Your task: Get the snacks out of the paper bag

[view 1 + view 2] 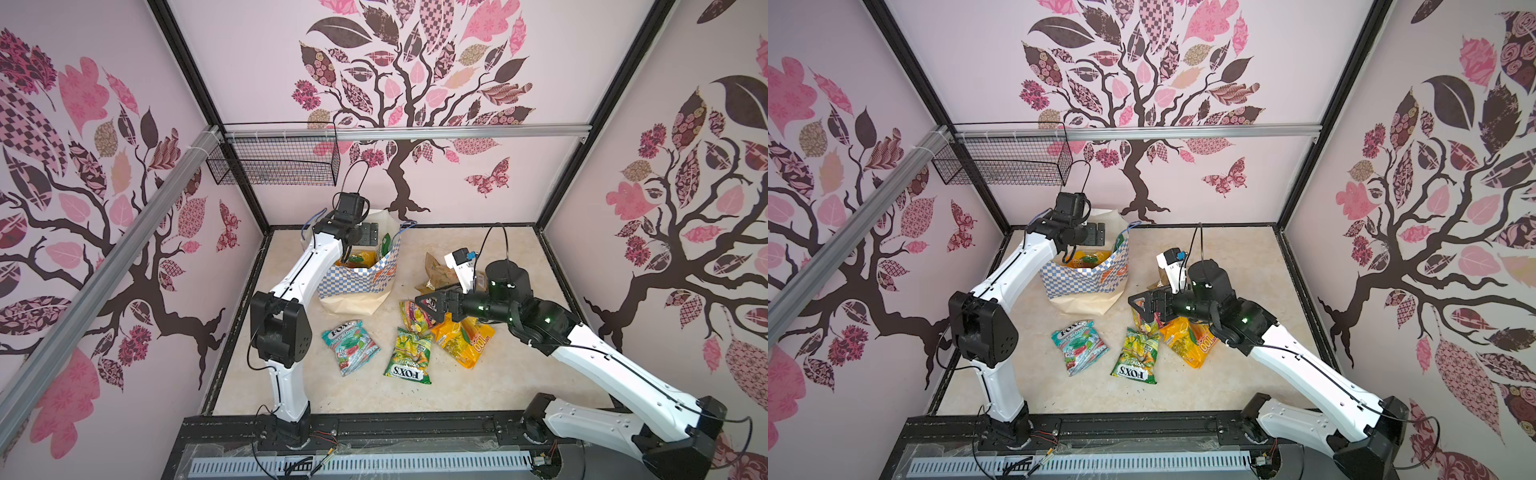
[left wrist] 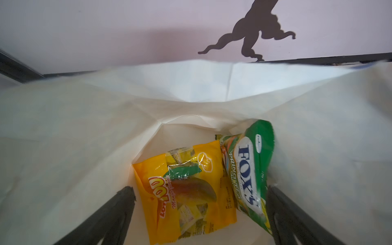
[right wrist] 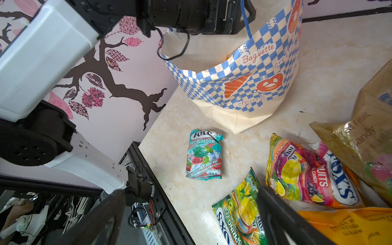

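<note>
The blue-and-white checked paper bag (image 1: 365, 282) (image 1: 1084, 282) stands open at the back left of the table. My left gripper (image 2: 199, 188) is at the bag's mouth, open, its jaws spread above a yellow mango packet (image 2: 186, 191) and a green FOX'S packet (image 2: 248, 169) on the bag's bottom. Neither packet is gripped. On the table lie a teal FOX'S packet (image 1: 351, 347), a green one (image 1: 409, 357), a pink-yellow fruits one (image 3: 307, 171), a yellow-orange one (image 1: 461, 340) and a gold-brown one (image 1: 438, 272). My right gripper (image 1: 428, 305) (image 3: 191, 192) hovers open and empty over these packets.
A black wire basket (image 1: 274, 166) hangs on the back wall above the bag. A black bracket (image 1: 370, 235) sits on my left gripper's wrist. The black frame rail (image 1: 374, 424) runs along the table's front edge, and walls close in on three sides.
</note>
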### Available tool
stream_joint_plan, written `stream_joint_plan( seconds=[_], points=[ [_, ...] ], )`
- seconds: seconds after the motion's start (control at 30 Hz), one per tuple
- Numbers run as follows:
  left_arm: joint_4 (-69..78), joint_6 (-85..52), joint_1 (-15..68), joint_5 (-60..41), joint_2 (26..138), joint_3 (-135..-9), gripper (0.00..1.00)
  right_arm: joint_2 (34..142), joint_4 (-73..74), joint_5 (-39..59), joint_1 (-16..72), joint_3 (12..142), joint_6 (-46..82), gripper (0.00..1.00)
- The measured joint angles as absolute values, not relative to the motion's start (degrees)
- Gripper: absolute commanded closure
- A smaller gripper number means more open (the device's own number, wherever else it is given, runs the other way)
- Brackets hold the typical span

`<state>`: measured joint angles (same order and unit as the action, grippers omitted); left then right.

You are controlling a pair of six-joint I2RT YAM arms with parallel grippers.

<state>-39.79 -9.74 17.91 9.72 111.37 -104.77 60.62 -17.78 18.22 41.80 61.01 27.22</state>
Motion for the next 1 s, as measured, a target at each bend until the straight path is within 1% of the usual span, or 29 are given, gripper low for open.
stream_joint_plan(
  seconds=[0.13, 0.43, 0.7, 0.9, 1.0],
  points=[
    [-36.1, -9.3, 17.6, 8.8, 116.4, -102.2, 0.02, 60.6, -17.8, 18.2, 41.8, 61.0, 27.2, 0.00],
    [-27.5, -8.5, 17.5, 8.7, 127.1, -102.2, 0.02, 60.4, -18.3, 17.8, 41.8, 61.0, 27.2, 0.00],
    [-23.2, -10.3, 16.9, 8.6, 130.7, -102.7, 0.04, 60.4, -18.8, 17.8, 41.8, 61.0, 27.1, 0.00],
    [-26.6, -11.5, 16.4, 6.4, 136.6, -111.3, 0.18, 60.4, -18.9, 17.8, 41.8, 61.0, 27.1, 0.01],
    [-29.4, -12.2, 16.1, 4.5, 139.6, -116.7, 0.32, 60.4, -18.9, 17.8, 41.8, 61.0, 27.1, 0.01]
  ],
)
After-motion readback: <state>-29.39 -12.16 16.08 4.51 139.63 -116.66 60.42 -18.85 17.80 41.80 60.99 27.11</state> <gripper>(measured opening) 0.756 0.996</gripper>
